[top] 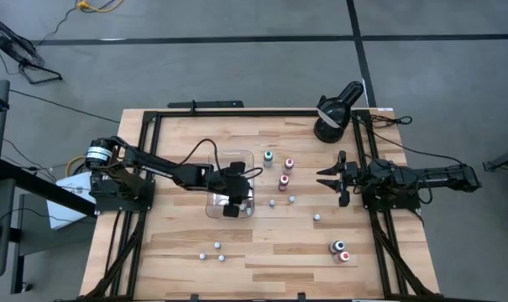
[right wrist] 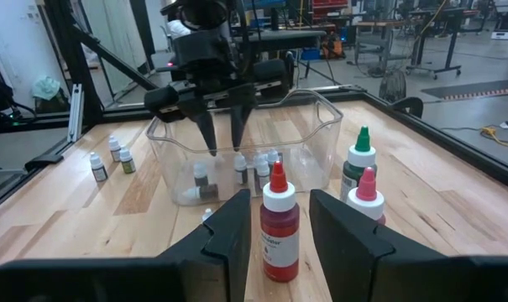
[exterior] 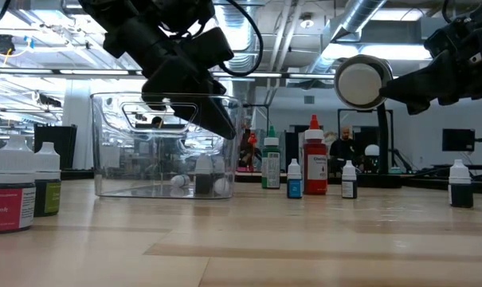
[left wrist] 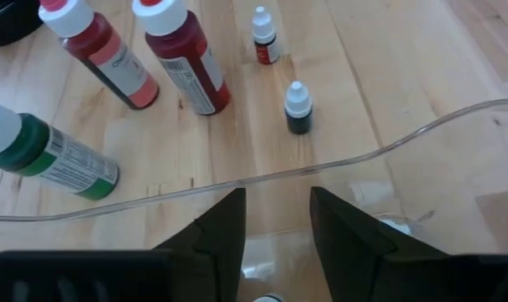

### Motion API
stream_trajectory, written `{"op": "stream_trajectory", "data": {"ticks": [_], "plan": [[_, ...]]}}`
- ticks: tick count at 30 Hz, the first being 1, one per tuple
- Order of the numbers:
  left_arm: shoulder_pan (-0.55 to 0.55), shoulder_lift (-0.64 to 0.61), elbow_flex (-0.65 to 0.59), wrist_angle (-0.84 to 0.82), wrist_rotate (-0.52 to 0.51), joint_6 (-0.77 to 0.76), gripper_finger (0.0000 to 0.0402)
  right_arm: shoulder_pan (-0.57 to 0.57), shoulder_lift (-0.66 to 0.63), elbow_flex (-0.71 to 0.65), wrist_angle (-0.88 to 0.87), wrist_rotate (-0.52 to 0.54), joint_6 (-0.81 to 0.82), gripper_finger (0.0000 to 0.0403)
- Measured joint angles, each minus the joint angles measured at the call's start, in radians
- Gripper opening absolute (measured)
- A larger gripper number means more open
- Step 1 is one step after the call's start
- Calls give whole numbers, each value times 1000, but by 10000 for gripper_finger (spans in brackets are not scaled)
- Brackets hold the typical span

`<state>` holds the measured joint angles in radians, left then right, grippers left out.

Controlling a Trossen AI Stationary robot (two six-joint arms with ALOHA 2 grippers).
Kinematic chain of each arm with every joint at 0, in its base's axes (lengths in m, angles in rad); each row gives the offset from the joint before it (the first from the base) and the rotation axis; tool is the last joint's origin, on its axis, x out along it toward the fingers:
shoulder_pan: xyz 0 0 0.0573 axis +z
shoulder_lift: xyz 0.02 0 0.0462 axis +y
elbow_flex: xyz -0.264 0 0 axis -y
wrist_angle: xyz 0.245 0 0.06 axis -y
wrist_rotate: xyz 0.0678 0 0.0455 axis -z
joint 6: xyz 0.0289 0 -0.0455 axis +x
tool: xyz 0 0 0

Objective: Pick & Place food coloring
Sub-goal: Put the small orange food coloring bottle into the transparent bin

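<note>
While the left gripper [top: 234, 204] hangs down inside the clear tray [top: 247, 158] with its fingers parted and nothing between them, I'd say this job is somewhere in the middle. Going by the low view from the near edge of the desk [top: 270, 252]: two small bottles [exterior: 21, 194] stand right up front on the left, one labelled pink, not yet collected. A bit further back is the tray, and a few tiny food coloring bottles [right wrist: 237, 172] are already sitting on its floor under the left gripper's tips, so those look done. Just beside the tray on the right there's a cluster that's left to do: a green bottle [top: 268, 156], two red/pink ones [top: 289, 164] and a couple of small droppers [left wrist: 299, 109]. More tiny ones are scattered well apart: three in all near the front left [top: 212, 252], two near the front right [top: 341, 250], one loose in between [top: 317, 217]. The right gripper [top: 332, 178] waits off to the right side of the desk, fingers moderately apart, holding nothing, pointed at the red bottle [right wrist: 280, 225] and the tray beyond it. Furthest back sits the black lamp thing [top: 336, 111] in the corner. So roughly: a handful in, most of the set out on the desk.
</note>
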<state>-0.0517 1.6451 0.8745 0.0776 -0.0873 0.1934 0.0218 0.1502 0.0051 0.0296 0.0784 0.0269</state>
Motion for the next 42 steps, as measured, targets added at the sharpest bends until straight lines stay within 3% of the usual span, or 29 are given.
{"op": "stream_trajectory", "data": {"ticks": [14, 28, 37, 42], "plan": [[0, -10, 0, 1, -4, 9, 128, 0, 0, 0, 0, 0, 0, 113], [-24, -143, 0, -158, -11, 68, 128, 0, 0, 0, 0, 0, 0, 113], [-116, -288, 0, -326, -8, 226, 128, 0, 0, 0, 0, 0, 0, 113], [-209, -360, 0, -470, -6, 201, 128, 0, 0, 0, 0, 0, 0, 113]]}}
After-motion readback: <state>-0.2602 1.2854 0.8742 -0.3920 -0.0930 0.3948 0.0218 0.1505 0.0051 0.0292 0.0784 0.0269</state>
